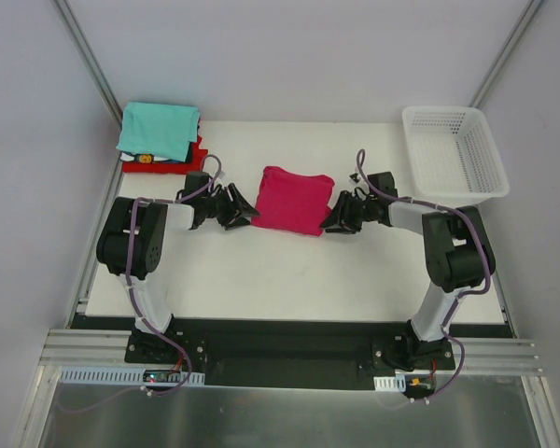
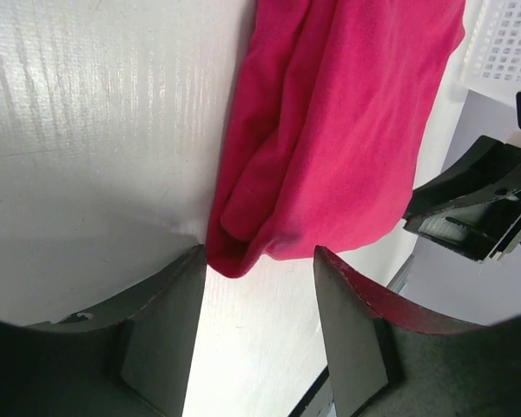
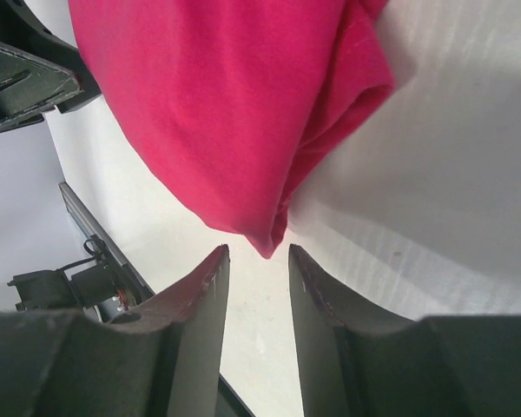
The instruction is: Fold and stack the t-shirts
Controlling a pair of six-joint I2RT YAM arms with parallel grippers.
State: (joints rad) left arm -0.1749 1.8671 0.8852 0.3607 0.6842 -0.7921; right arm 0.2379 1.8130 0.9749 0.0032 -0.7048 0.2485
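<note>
Two arms point(image 1: 135, 238) stretched low inward; left tool point(image 1: 246, 214), right tool point(image 1: 329, 224) both released, flanking folded pink t-shirt point(image 1: 294, 199).

One folded magenta t-shirt point(image 1: 294, 199), one stack of folded t-shirts point(image 1: 159, 135) showing three colours, one white mesh basket point(image 1: 453, 149), one desk point(image 1: 289, 280), two end effectors, left end effector point(image 1: 241, 211) and right end effector point(image 1: 337, 220).

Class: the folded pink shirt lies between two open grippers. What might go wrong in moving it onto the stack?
1. The magenta shirt's layers bulge loosely by the left gripper; pinching one layer may unfold it on lifting.
2. The stack sits at the table's far corner, its teal shirt skewed; another shirt might slide off.
</note>
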